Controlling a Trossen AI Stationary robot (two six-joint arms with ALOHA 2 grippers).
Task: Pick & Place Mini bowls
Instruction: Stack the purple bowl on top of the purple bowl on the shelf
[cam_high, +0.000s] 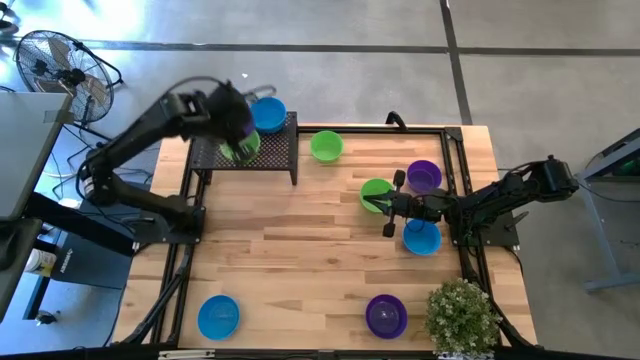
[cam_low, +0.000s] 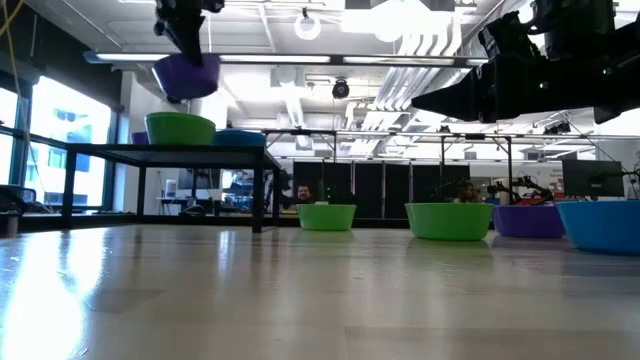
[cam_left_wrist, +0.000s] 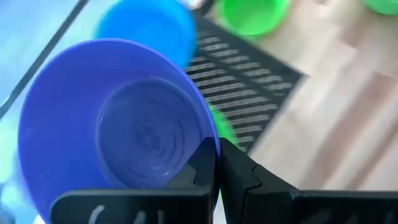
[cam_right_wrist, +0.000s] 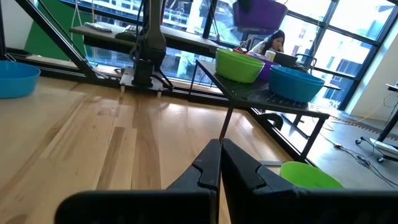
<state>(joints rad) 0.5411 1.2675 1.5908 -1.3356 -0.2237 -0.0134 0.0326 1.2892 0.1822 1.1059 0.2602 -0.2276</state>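
My left gripper (cam_high: 232, 118) hangs over the black mesh rack (cam_high: 280, 152), shut on a purple mini bowl (cam_low: 190, 78). That bowl is in the air above a green bowl (cam_low: 180, 128) that stands on the rack beside a blue bowl (cam_high: 268, 112). My right gripper (cam_right_wrist: 219, 163) is shut and empty, well above the table over a green bowl (cam_high: 376, 193). On the table stand another green bowl (cam_high: 326, 146), two purple bowls (cam_high: 424, 176) (cam_high: 386, 315) and two blue bowls (cam_high: 421, 237) (cam_high: 218, 316). My left gripper holds the purple bowl by its rim (cam_left_wrist: 210, 138), pinched with one finger inside the bowl and one outside. The fingers (cam_left_wrist: 200, 163) come from above. The bowl is lifted clear, roughly upright, hanging just above the green bowl on the rack.
A small potted plant (cam_high: 462, 315) stands at the table's near right corner. Dark frame rails (cam_high: 462, 170) run along the table's right and far sides. The rack stands on thin legs (cam_low: 258, 195) at the far left. Bare wood (cam_high: 290, 260) lies in the table's middle.
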